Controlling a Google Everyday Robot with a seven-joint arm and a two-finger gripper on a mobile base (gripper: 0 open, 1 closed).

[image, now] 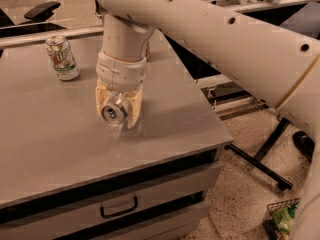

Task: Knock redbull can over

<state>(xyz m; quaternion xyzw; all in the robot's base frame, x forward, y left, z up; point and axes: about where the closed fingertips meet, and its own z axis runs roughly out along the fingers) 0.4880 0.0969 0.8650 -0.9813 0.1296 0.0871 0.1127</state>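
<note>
The robot's white arm (225, 39) fills the upper right and slants down to a thick wrist that stands almost upright over the grey table (50, 139). The table is a cabinet with two drawers in its front; the upper drawer (150, 196) bears a dark handle. Beyond its right edge lies speckled floor (240, 194), where a wire basket (282, 219) with something green in it sits at the lower right corner. Under the wrist, the gripper (118, 115) is low over the middle of the tabletop, and its tan fingers (134, 109) are opening on either side of the redbull can (114, 113). The can is tipped so that its silver top faces the camera. A green-and-white soda can (62, 58) stands upright near the table's far left edge, well apart from the gripper.
</note>
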